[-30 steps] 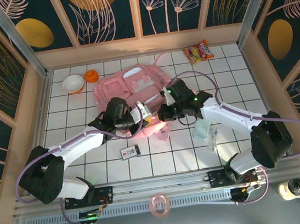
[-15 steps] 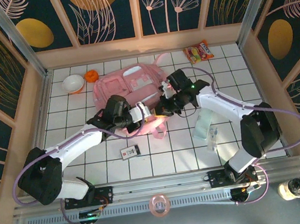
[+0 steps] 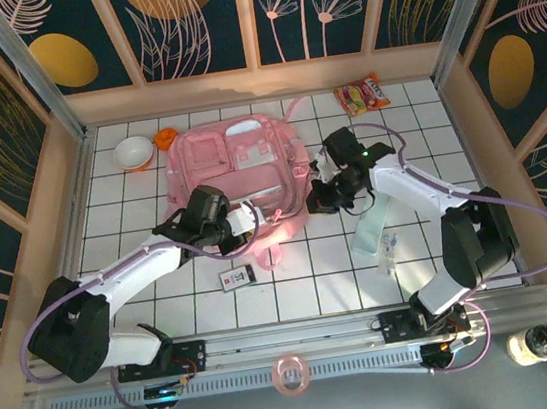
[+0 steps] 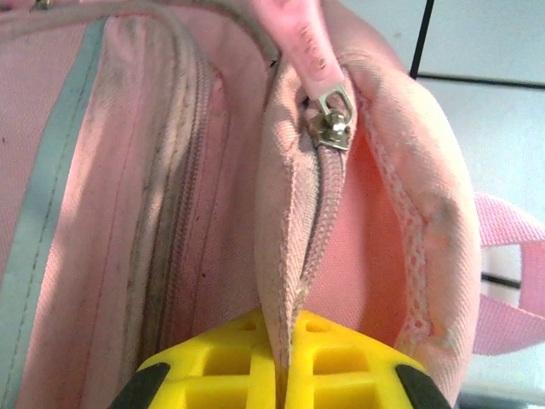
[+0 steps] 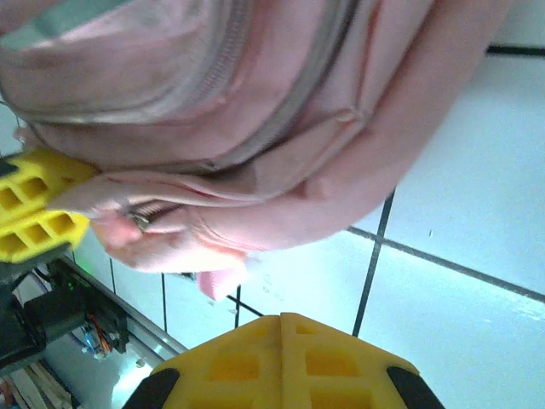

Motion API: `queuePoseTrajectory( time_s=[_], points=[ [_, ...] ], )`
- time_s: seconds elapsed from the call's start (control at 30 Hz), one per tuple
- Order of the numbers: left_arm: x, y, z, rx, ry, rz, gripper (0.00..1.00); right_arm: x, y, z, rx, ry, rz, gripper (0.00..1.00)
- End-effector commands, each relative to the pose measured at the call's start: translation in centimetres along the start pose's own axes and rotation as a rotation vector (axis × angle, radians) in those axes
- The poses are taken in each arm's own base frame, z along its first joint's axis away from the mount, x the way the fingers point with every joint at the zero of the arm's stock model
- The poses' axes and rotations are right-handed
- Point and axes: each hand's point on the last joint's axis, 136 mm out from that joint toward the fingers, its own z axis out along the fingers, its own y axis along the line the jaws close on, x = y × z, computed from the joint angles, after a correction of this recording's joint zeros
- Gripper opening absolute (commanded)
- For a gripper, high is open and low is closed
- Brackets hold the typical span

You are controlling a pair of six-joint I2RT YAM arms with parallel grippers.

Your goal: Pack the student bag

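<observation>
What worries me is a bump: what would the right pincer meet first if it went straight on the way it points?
Most likely the pink backpack: its bulging edge lies straight ahead of the shut right pincer, past a strip of table. Depth is unclear, so it could graze the table first.

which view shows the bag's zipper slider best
Left wrist: the zipper slider sits close and sharp on the student bag, above the left gripper pinching the seam. The right wrist view gives an edge-on glimpse; from the top it is too small to pick out.
</observation>
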Motion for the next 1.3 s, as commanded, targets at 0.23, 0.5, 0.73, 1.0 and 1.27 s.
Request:
queuePoseTrajectory(
  time_s=[0.23,0.5,0.73,1.0,1.27],
  points=[
    [-2.7,-1.1,-1.3,0.064,-0.132,-0.042,0.15,0.2,4.3,-0.4,-0.101,-0.16,-0.201,0.35],
    [-5.9,1.5,-2.1,-0.02,-0.231,-0.132,0.64,-0.8,4.2,-0.2,-0.15,-0.259,-0.214,0.43],
    [-3.3,-0.5,1.2,0.13,-0.071,-0.102,0.87,0.1,3.8,0.6,-0.197,-0.268,-0.17,0.45],
    [-0.3,-2.6,3.0,0.21,0.041,-0.09,0.72,1.1,3.2,2.1,-0.239,-0.22,-0.142,0.45],
    [-4.5,-2.3,0.2,0.146,-0.225,-0.062,0.0,1.3,4.2,1.7,-0.354,-0.227,-0.158,0.45]
  ],
)
